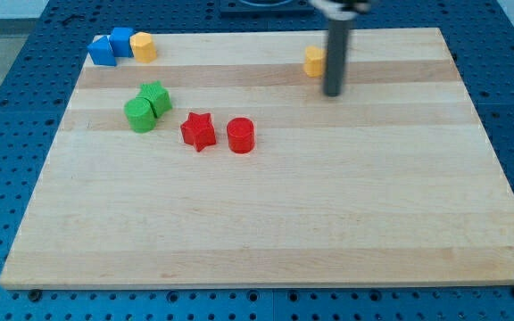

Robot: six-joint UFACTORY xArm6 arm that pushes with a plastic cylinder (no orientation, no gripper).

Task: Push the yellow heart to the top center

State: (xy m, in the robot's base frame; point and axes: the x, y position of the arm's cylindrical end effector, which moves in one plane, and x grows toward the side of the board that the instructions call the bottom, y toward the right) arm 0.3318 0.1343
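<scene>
The wooden worktop (266, 223) lies bare along the view's bottom edge. Higher up sit a red cylinder (240, 135) and a red star (198, 130), near each other. The tool is a plain rod with no jaws to open or close; my tip (332, 92) rests just right of the yellow heart (314, 61), near the top centre, holding nothing.

My tip (332, 92) just right of a yellow block (314, 61), possibly the heart, near the board's (266, 223) top edge.
</scene>
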